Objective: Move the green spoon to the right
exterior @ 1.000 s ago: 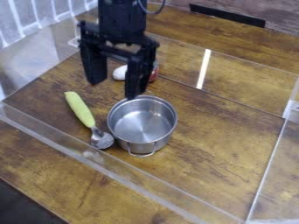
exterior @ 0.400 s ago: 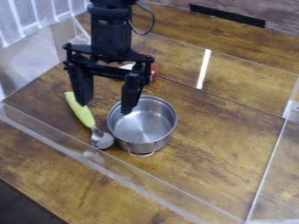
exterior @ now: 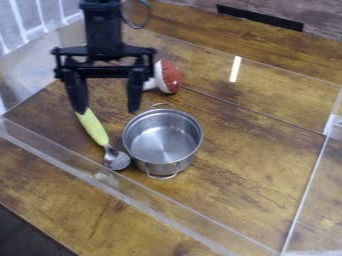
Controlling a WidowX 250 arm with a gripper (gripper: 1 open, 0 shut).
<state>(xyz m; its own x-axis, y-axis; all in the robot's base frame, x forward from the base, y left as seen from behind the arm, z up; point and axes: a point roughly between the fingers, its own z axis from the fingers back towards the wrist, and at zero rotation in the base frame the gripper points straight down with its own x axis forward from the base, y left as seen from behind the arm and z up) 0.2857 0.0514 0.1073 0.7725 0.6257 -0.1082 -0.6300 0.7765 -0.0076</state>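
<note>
The gripper has slid left across the table since a second ago: it was over the mushroom and the back rim of the pot, and now hangs above the upper end of the spoon. Its two black fingers still stand side by side across the view. They are spread wide and empty, grasping nothing.

The spoon has not moved; it lies on the table just left of the pot, handle pointing up-left, metal bowl toward the front near the pot's base. So the task looks to be at the approach: the fingers are lining up over the handle, and the grasp and the carry to the right are not yet done.

Hard to tell: whether the fingertips straddle the handle or sit behind it, and how high above it they are. The top of the handle is partly hidden by the fingers, and the mushroom, now mostly uncovered, is blurred
</note>
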